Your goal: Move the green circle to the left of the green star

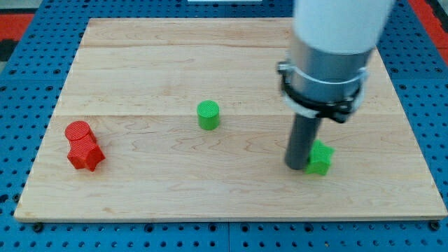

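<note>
The green circle (208, 115) stands near the middle of the wooden board (175, 56). The green star (320, 159) lies to the view's right and lower, partly hidden by my rod. My tip (297, 166) rests on the board touching the star's left side, well to the right of the green circle.
A red circle (78, 131) and a red star (85, 155) sit together at the view's left, touching each other. The board's edges border a blue pegboard surface (28, 84) all round.
</note>
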Action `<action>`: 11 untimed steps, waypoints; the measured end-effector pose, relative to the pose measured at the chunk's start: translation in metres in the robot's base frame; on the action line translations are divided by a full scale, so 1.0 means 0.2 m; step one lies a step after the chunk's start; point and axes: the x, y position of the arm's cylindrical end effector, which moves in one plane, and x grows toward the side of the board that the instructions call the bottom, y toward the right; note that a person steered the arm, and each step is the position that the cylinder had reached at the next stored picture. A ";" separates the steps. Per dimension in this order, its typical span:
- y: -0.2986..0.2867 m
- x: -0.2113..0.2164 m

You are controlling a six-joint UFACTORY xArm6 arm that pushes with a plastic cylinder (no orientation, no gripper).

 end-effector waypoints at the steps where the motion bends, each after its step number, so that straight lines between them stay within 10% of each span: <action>1: -0.22 0.01; 4: -1.13 -0.30; 7: -0.29 -0.43; 9: -0.75 -0.46; 11: -0.33 -0.18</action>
